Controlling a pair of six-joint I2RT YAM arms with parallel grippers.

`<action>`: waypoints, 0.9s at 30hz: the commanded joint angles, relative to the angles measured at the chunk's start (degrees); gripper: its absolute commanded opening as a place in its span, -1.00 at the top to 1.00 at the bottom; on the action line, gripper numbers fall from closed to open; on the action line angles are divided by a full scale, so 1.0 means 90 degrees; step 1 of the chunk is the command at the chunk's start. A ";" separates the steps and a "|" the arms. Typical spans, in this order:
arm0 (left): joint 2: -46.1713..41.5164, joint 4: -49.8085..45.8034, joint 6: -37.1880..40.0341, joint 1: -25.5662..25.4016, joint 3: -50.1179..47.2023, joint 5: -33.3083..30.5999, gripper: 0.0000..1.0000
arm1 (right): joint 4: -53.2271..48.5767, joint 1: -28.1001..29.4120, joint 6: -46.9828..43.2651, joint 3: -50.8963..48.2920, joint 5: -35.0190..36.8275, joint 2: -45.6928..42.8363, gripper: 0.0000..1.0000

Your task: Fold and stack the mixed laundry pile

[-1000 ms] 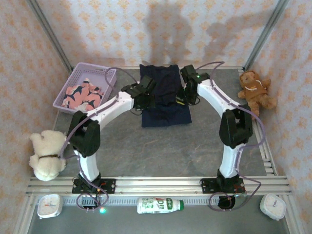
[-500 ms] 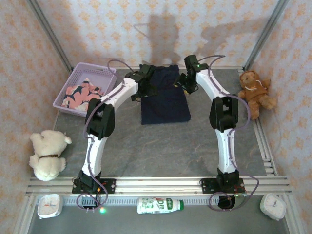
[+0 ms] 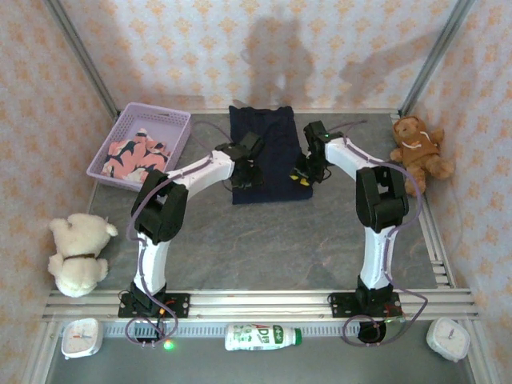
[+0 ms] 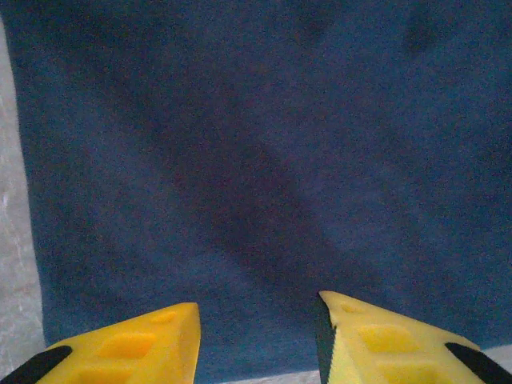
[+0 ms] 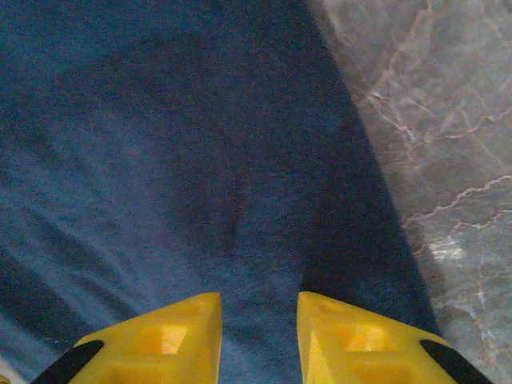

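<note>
While both arms reach to the near end of the navy garment (image 3: 268, 144), it lies flat as a rectangle at the back centre of the grey table (image 3: 320, 240).

Writing: the white bottle (image 3: 262, 336) with a green cap lies on its side at the front rail. Its label has green print, too small to read. No other legible text.

Top camera:
- pink shark-print garment (image 3: 134, 156) bunched inside the lavender basket (image 3: 156, 117), back left, well apart from the navy one
- cream teddy (image 3: 78, 252) at the left edge, brown teddy (image 3: 418, 150) at the right edge
- two white dial timers, one at each front corner (image 3: 80, 338) (image 3: 448, 338)

Left wrist camera: left gripper (image 4: 256, 308) is released, yellow fingers (image 4: 152, 340) apart with nothing between them. It hovers over navy cloth near that garment's left near corner. A strip of table shows along the left, and the cloth's hem sits just under the fingertips.

Right wrist camera: right gripper (image 5: 258, 300) also has its jaws apart, with a narrower gap and nothing pinched. Cloth here is lightly wrinkled. Its right edge runs diagonally, with veined table beyond.

Count: 2 garments, 2 teddies, 2 timers, 1 basket, 1 bottle, 2 arms.
</note>
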 commanded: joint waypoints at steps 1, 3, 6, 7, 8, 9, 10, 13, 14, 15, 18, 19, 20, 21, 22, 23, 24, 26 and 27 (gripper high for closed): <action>0.0140 0.0291 -0.0319 0.0096 -0.0429 -0.0353 0.15 | 0.0407 0.0001 0.0219 -0.0346 0.0192 0.0063 0.41; 0.0161 0.0292 -0.0406 0.0075 -0.0674 -0.0301 0.15 | 0.0430 -0.0002 0.0339 -0.0635 0.0313 -0.0036 0.42; -0.0137 0.0362 -0.0551 -0.0066 -0.1233 -0.0367 0.15 | 0.0501 0.0005 0.0425 -0.1265 0.0414 -0.0457 0.42; -0.0310 0.0421 -0.0604 -0.0138 -0.1461 -0.0374 0.14 | 0.0520 0.0011 0.0441 -0.1506 0.0427 -0.0641 0.42; -0.0474 0.0471 -0.0678 -0.0197 -0.1709 -0.0381 0.14 | 0.0539 0.0018 0.0464 -0.1752 0.0410 -0.0827 0.42; -0.0637 0.0483 -0.0753 -0.0261 -0.1904 -0.0398 0.14 | 0.0581 0.0028 0.0472 -0.1965 0.0387 -0.0979 0.42; -0.0809 0.0482 -0.0821 -0.0325 -0.2126 -0.0410 0.14 | 0.0586 0.0053 0.0481 -0.2206 0.0375 -0.1171 0.42; -0.1402 0.0373 -0.1009 -0.0539 -0.2688 -0.0451 0.12 | 0.0517 0.0125 0.0463 -0.2748 0.0381 -0.1755 0.40; -0.1578 0.0271 -0.1068 -0.0591 -0.2813 -0.0447 0.06 | 0.0487 0.0138 0.0467 -0.2904 0.0399 -0.1981 0.37; -0.1748 0.0176 -0.1121 -0.0610 -0.2879 -0.0437 -0.05 | 0.0434 0.0161 0.0459 -0.3003 0.0429 -0.2193 0.33; -0.2291 -0.0251 -0.1221 -0.0622 -0.2949 -0.0507 -0.47 | 0.0137 0.0224 0.0454 -0.3222 0.0512 -0.2852 0.11; -0.2480 -0.0399 -0.1240 -0.0626 -0.2939 -0.0577 -0.57 | 0.0049 0.0274 0.0454 -0.3304 0.0508 -0.3052 0.04; -0.2628 -0.0546 -0.1260 -0.0622 -0.2924 -0.0663 -0.63 | -0.0020 0.0333 0.0462 -0.3406 0.0471 -0.3215 -0.01; -0.2758 -0.0649 -0.1282 -0.0622 -0.2924 -0.0726 -0.67 | -0.0066 0.0395 0.0475 -0.3502 0.0432 -0.3334 -0.03; -0.2860 -0.0729 -0.1335 -0.0622 -0.2948 -0.0752 -0.69 | -0.0118 0.0487 0.0494 -0.3609 0.0413 -0.3426 -0.06; -0.2928 -0.0745 -0.1399 -0.0625 -0.3010 -0.0735 -0.68 | -0.0152 0.0564 0.0515 -0.3709 0.0396 -0.3470 -0.08; -0.2965 -0.0693 -0.1471 -0.0625 -0.3087 -0.0661 -0.68 | -0.0130 0.0635 0.0543 -0.3795 0.0377 -0.3489 -0.08; -0.2979 -0.0404 -0.1760 -0.0622 -0.3308 -0.0457 -0.65 | 0.0045 0.0747 0.0640 -0.3987 0.0346 -0.3502 -0.09; -0.2970 -0.0233 -0.1893 -0.0622 -0.3390 -0.0380 -0.63 | 0.0145 0.0776 0.0717 -0.4052 0.0330 -0.3500 -0.10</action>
